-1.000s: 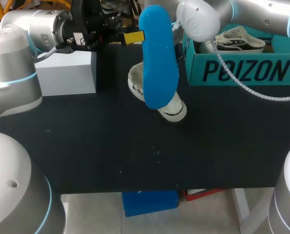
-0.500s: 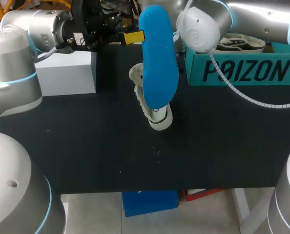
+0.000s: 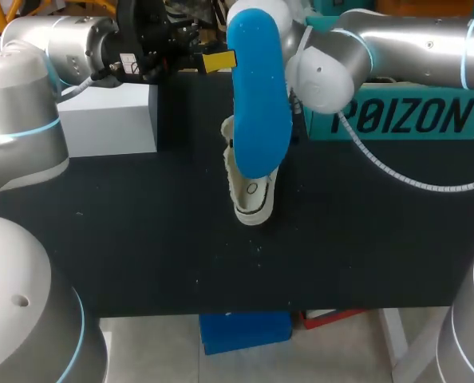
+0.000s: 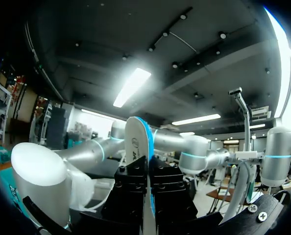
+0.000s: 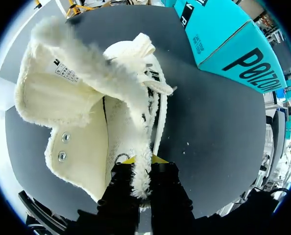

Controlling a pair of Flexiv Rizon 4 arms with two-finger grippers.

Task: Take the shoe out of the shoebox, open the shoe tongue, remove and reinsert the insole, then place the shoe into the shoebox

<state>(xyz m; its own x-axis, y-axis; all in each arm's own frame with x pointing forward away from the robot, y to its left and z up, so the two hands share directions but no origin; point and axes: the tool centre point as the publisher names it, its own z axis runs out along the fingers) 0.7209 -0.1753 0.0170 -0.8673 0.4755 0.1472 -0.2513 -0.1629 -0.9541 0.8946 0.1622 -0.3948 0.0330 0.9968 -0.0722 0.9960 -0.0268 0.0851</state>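
A blue insole (image 3: 259, 96) hangs upright in the air over the table's middle, with my left gripper (image 3: 221, 61) shut on its edge; in the left wrist view the insole (image 4: 137, 144) stands edge-on between the black fingers of the gripper (image 4: 148, 169). Below it a cream fleece-lined shoe (image 3: 250, 188) rests on the black table, heel toward the front edge. My right arm (image 3: 325, 72) reaches in behind the insole, which hides its gripper there. In the right wrist view my right gripper (image 5: 140, 164) is shut on the fleecy edge of the shoe (image 5: 86, 112), whose tongue is folded out.
The teal shoebox (image 3: 412, 116) stands at the back right, also seen past the shoe (image 5: 229, 39). A pale grey box (image 3: 109, 120) sits at the back left. The black table (image 3: 141, 247) stretches bare toward the front edge.
My right arm has swung leftward and turned the shoe, so its heel now points at the front edge instead of front-right. The left arm and the insole kept still.
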